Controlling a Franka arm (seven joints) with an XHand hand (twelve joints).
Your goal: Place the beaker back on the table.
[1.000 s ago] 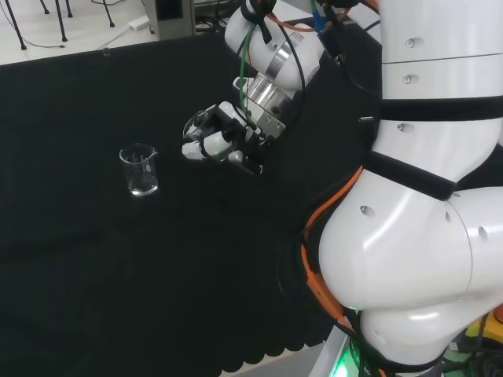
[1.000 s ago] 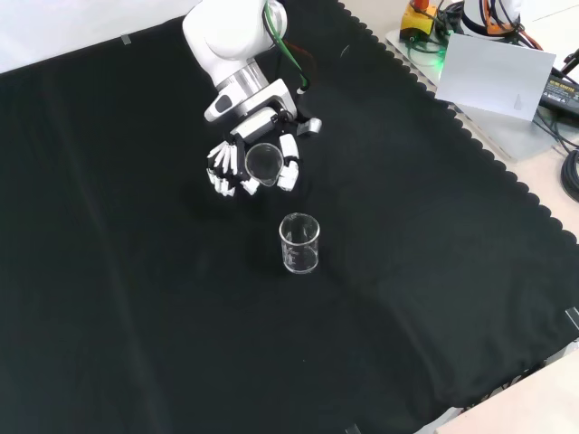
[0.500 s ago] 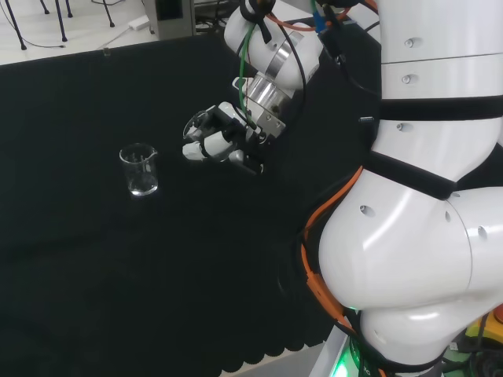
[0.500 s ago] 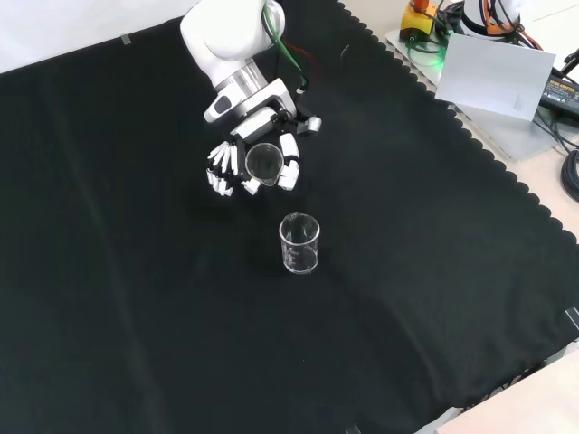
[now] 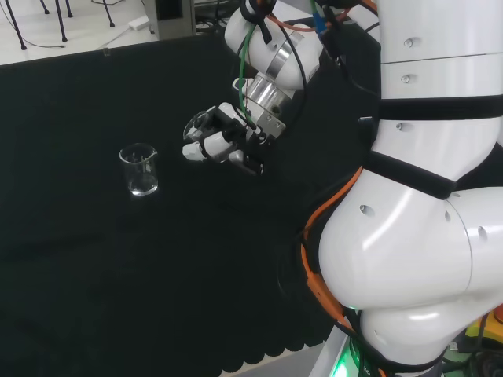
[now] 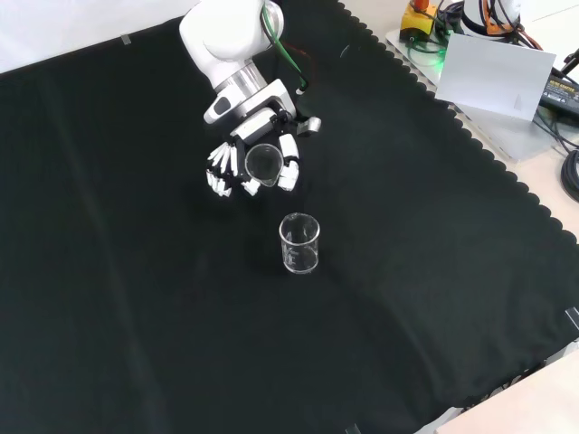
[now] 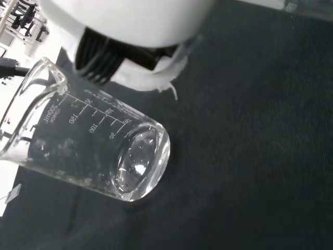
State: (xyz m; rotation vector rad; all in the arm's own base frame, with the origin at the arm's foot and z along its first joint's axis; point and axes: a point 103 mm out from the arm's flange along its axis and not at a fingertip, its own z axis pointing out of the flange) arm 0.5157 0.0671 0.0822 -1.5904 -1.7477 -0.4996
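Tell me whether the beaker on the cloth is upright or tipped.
Upright. The free beaker stands on its base, mouth up, apart from the hand, which holds another beaker.

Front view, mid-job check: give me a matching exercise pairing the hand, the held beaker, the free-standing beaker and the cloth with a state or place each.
Things:
1. hand
2. held beaker
3. standing beaker
4. black cloth

States or places:
A. upright on the cloth, apart from the hand, nearer the front camera
B. covers the bench under everything
C. fingers curled round a clear vessel, above the cloth
D. gripped in the fingers, mouth facing the front camera

Pairs: 1-C, 2-D, 3-A, 4-B
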